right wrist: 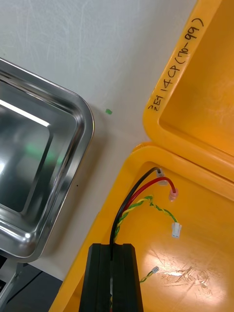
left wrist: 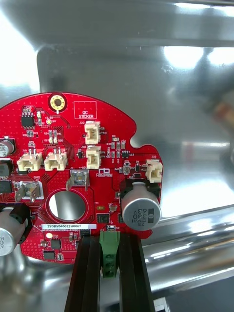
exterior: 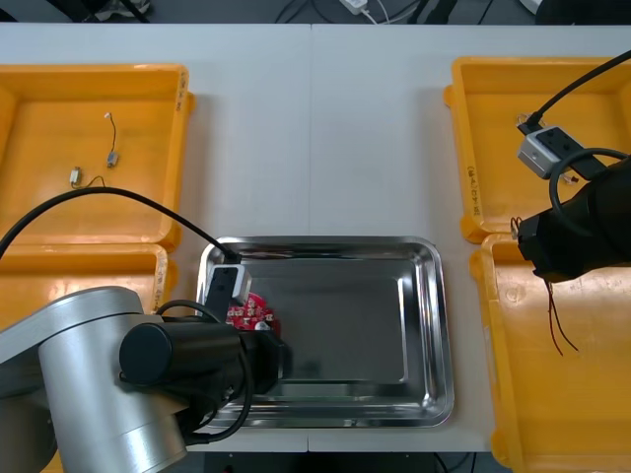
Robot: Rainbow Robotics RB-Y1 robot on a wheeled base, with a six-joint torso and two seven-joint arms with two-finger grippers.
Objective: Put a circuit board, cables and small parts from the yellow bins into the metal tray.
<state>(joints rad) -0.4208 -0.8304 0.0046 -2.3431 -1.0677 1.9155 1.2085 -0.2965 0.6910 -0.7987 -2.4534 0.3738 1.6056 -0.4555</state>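
Circuit board (left wrist: 73, 146) marked "QC STICKER" | left tool (left wrist: 109, 240) grips it inside metal tray (exterior: 325, 242) | right tool (right wrist: 113, 249) clamps cables (right wrist: 141, 187) | yellow bin (right wrist: 204, 97) "(70-99)"

I see a mirror-bright, smooth metal tray (exterior: 446, 325), a satin red circuit board (left wrist: 109, 114) and yellow bins (right wrist: 204, 214) of smooth, scuffed plastic.

The left arm (exterior: 84, 365) has a rounded silver-grey shell and a black wrist, with a black cable (exterior: 118, 192) arching over it. The black right arm (exterior: 582, 232) bears a grey box (exterior: 547, 150). The fingers (left wrist: 87, 278) are flat black slabs.
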